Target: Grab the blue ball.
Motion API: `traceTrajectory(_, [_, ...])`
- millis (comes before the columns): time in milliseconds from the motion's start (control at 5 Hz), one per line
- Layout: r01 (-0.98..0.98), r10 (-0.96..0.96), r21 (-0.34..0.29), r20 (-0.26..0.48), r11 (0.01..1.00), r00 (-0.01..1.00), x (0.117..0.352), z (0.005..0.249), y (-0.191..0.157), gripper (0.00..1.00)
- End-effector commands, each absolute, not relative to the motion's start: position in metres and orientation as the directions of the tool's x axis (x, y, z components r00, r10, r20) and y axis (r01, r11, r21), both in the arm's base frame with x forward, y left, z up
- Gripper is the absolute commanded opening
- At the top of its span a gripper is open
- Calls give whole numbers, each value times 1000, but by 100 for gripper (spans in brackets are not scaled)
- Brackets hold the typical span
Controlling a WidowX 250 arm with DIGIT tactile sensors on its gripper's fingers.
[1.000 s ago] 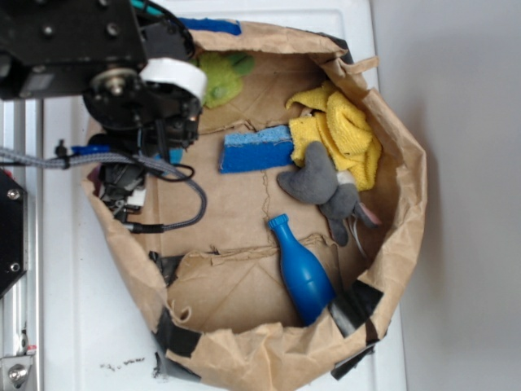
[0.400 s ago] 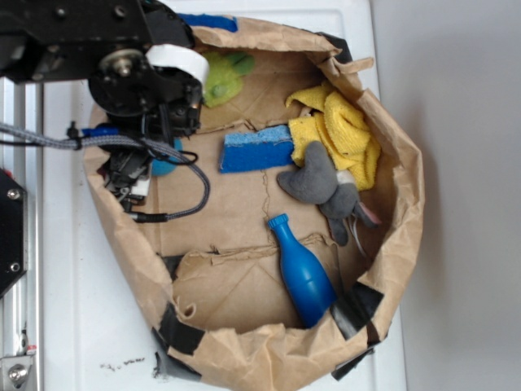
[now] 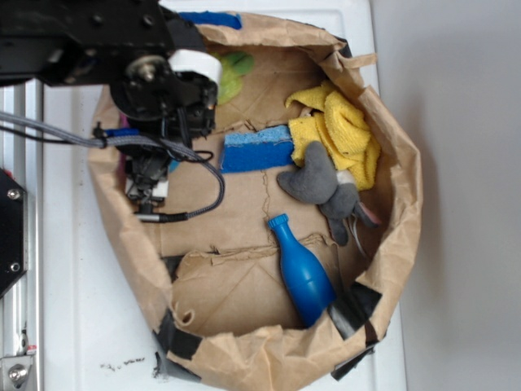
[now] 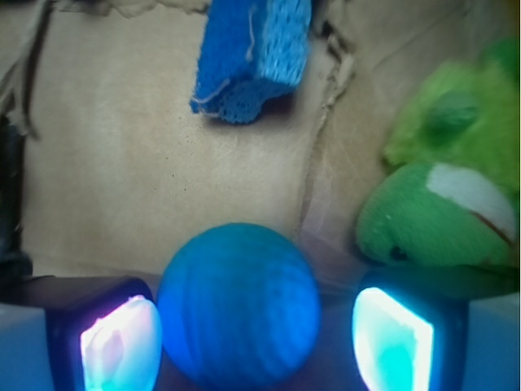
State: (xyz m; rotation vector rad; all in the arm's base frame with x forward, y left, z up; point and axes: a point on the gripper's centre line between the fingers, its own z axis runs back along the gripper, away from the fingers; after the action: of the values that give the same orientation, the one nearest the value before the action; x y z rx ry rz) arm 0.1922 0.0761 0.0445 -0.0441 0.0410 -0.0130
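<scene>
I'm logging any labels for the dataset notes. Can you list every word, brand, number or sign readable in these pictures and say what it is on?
None can be read: the blue ball, blue sponge, blue bottle, plush toys and paper bag show no print.
Small dark marks on the white surface are too blurred to read.

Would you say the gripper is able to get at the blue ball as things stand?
Probably yes. In the wrist view the blue ball sits between the open gripper's two fingers with nothing in front of it. The green plush lies close beside one finger, apparently outside the gap.
</scene>
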Motion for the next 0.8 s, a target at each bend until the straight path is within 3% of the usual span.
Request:
traceTrajectory(0, [-62, 61, -38, -21, 997, 998, 203, 24, 67, 0])
traceTrajectory(400, [-60, 59, -41, -22, 997, 998, 210, 35, 69, 0])
traceTrajectory(600, [-3, 3, -36, -7, 999, 1000, 212, 54, 63, 0])
